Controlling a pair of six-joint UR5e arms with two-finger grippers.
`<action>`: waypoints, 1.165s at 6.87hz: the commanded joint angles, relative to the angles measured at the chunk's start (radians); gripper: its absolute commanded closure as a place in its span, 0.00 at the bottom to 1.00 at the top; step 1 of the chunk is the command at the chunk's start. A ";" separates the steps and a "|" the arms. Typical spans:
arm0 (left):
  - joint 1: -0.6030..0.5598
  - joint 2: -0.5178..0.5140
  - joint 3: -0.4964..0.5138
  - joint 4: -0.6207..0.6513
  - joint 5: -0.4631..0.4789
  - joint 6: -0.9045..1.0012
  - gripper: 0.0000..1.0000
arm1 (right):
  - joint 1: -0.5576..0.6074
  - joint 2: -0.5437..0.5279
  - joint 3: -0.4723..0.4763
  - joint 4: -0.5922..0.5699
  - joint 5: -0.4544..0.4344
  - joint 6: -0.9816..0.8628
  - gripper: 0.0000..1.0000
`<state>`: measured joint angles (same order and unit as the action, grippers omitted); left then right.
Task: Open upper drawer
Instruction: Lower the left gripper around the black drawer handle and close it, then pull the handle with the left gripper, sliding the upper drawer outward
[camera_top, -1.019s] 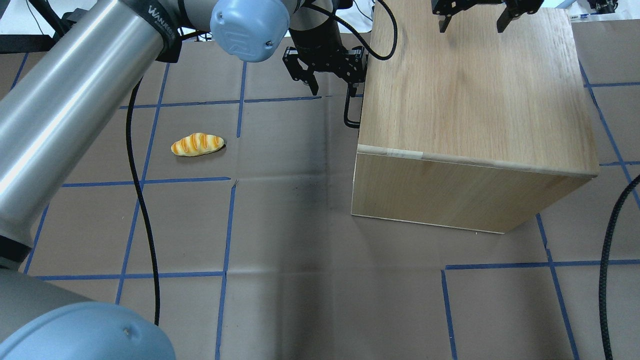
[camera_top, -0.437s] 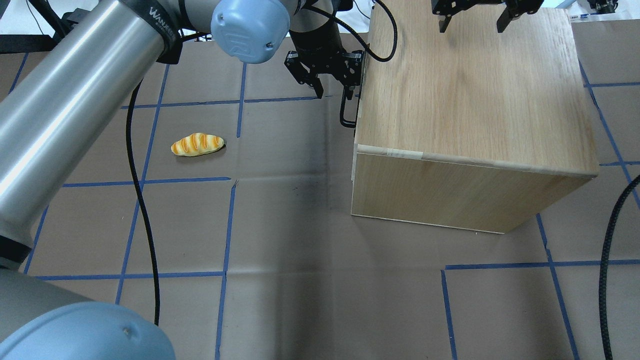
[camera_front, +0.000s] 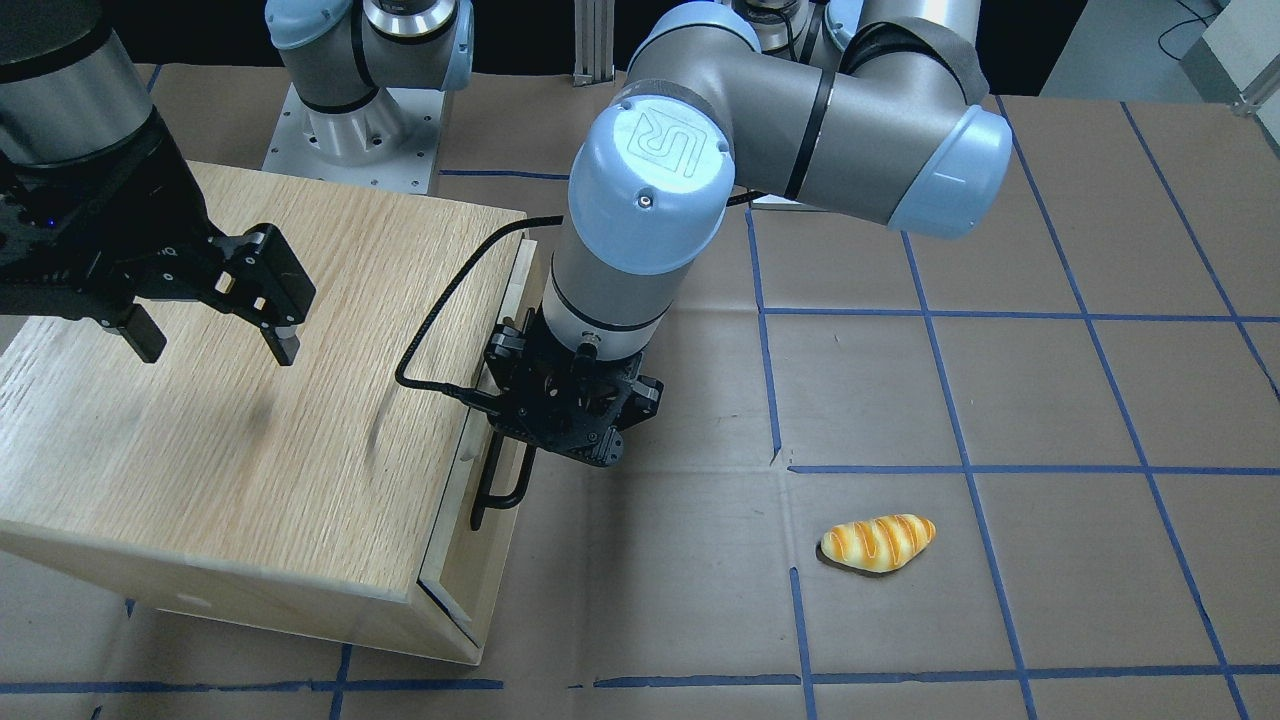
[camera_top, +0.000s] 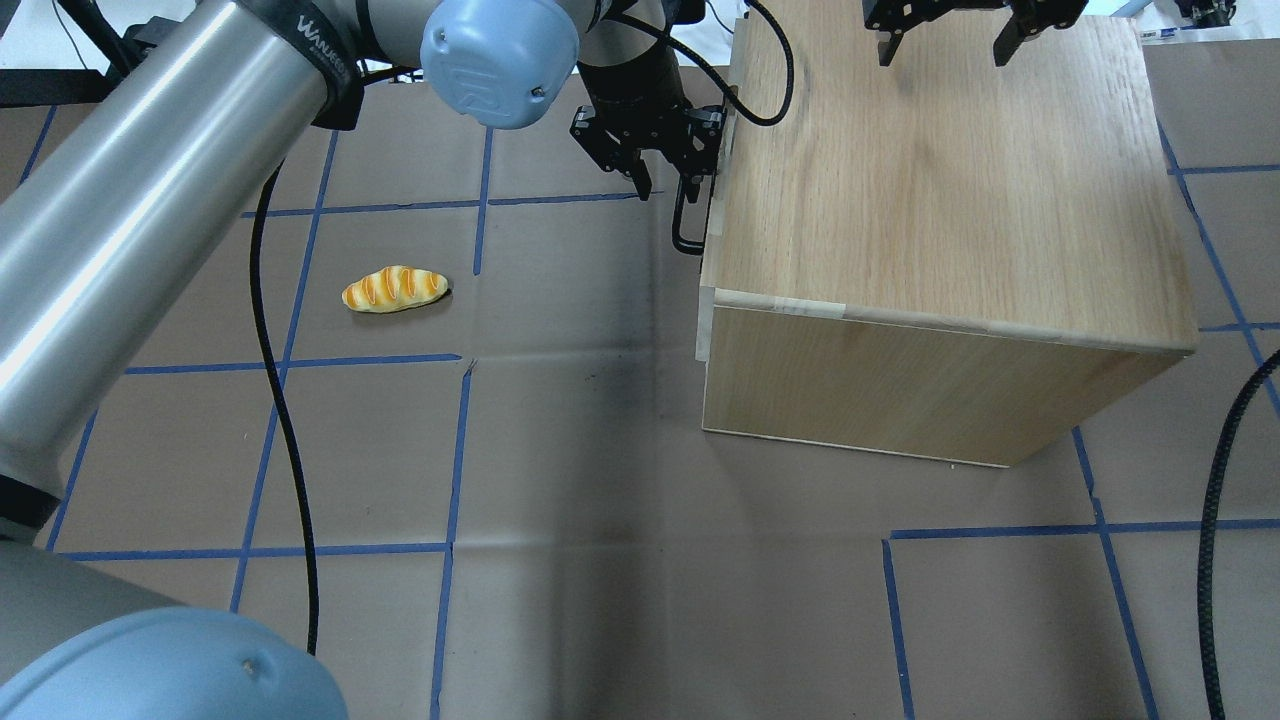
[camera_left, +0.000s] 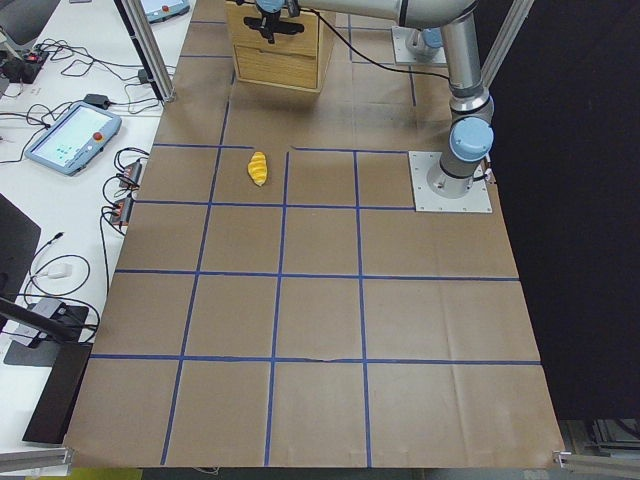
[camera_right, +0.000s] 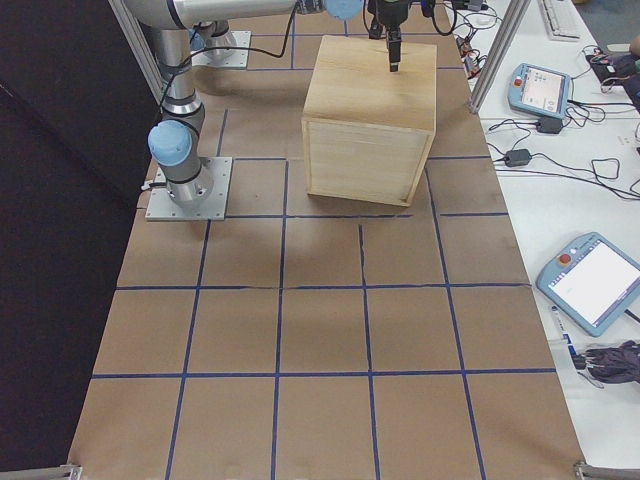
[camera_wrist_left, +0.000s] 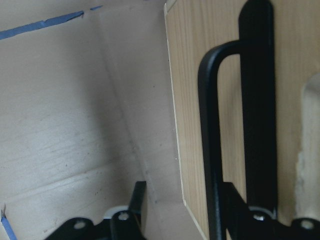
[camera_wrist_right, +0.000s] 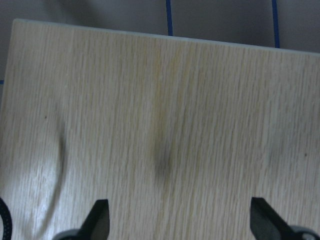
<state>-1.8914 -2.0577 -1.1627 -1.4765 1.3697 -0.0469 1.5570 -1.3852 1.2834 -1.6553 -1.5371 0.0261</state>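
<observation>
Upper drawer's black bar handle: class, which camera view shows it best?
Left wrist-mounted: the handle fills the frame, close against the drawer front. Front-facing shows its end looping below the left arm; overhead, a short stretch beside the cabinet; side views, nothing legible.

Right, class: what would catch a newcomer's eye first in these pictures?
The big oak-grain wooden cabinet on the robot's right, with the left gripper open around the long black bar handle of the upper drawer. The right gripper hangs open above its top, and a golden toy bread loaf lies alone on the brown paper.
</observation>
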 joint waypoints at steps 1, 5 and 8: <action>0.002 0.008 -0.002 -0.016 0.002 0.013 0.54 | 0.000 0.000 0.001 0.000 0.000 0.000 0.00; 0.009 0.013 -0.003 -0.033 0.009 0.018 0.60 | 0.000 0.000 -0.001 0.000 0.000 0.000 0.00; 0.023 0.019 -0.005 -0.054 0.011 0.045 0.66 | 0.000 0.000 -0.001 0.000 0.000 0.000 0.00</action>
<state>-1.8763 -2.0424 -1.1662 -1.5224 1.3796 -0.0127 1.5570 -1.3852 1.2824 -1.6552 -1.5371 0.0261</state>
